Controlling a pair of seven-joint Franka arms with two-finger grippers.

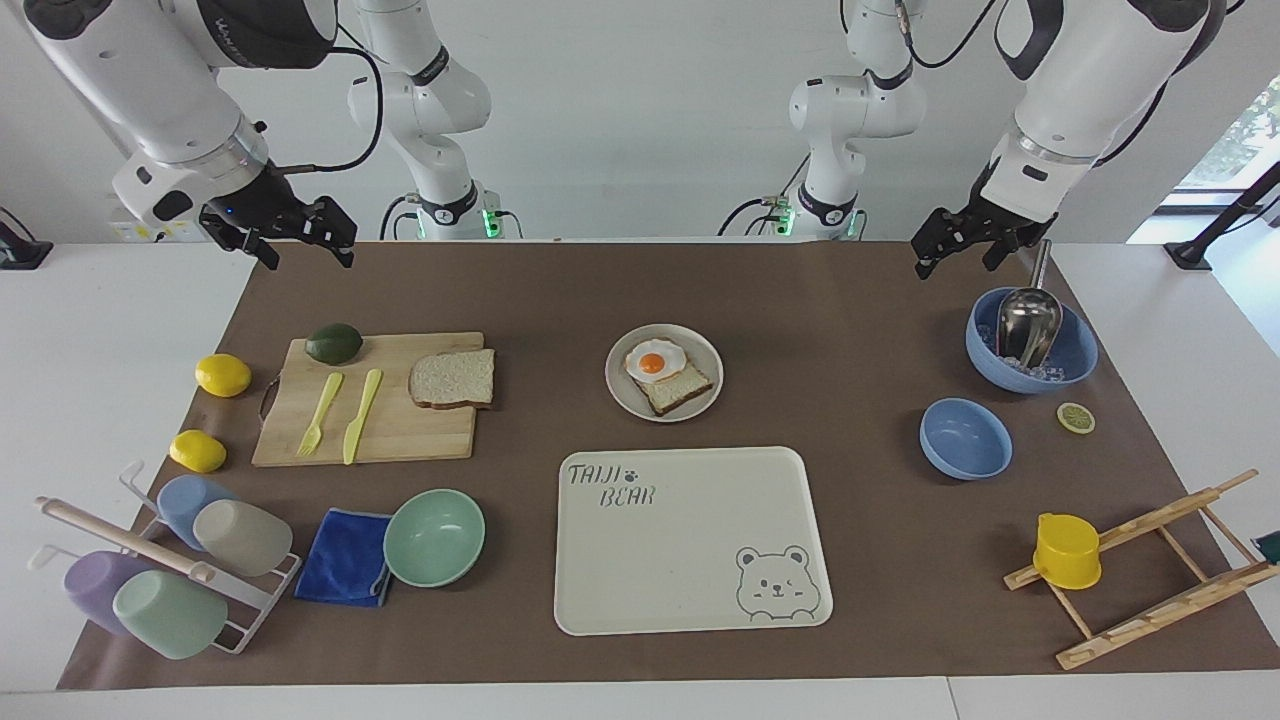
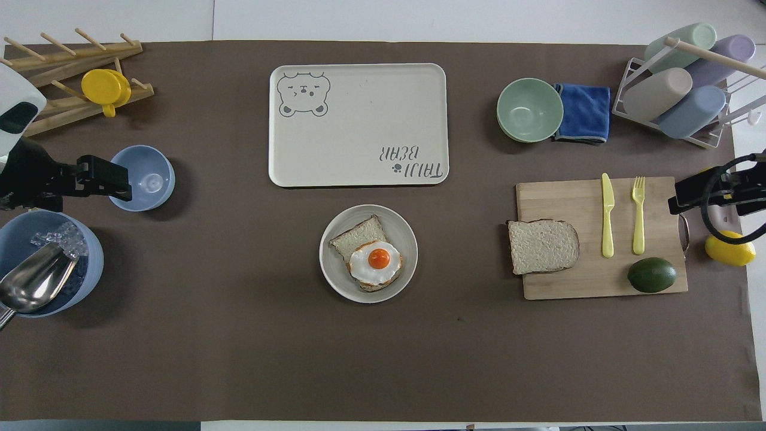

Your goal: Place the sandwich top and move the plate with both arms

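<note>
Bread (image 1: 453,379): I see it on the board (image 1: 370,420), beside the plate (image 1: 664,372).
Left gripper (image 1: 962,247): wide, empty, over the mat's edge.
Right gripper (image 1: 290,238): wide, empty, waiting there too.

Bare mat (image 1: 820,330) rings the plate (image 1: 625,400); only the tray (image 1: 690,600) crowds it, seemingly not touching.

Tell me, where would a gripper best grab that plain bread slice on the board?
Probably by the part that hangs over the board's edge. The bread lies flat on the cutting board, its plate-side crust overhanging, so one finger could slip under there and one close on top. Coming from the plate side suits that. The right gripper, open and raised, is the closer one.
</note>
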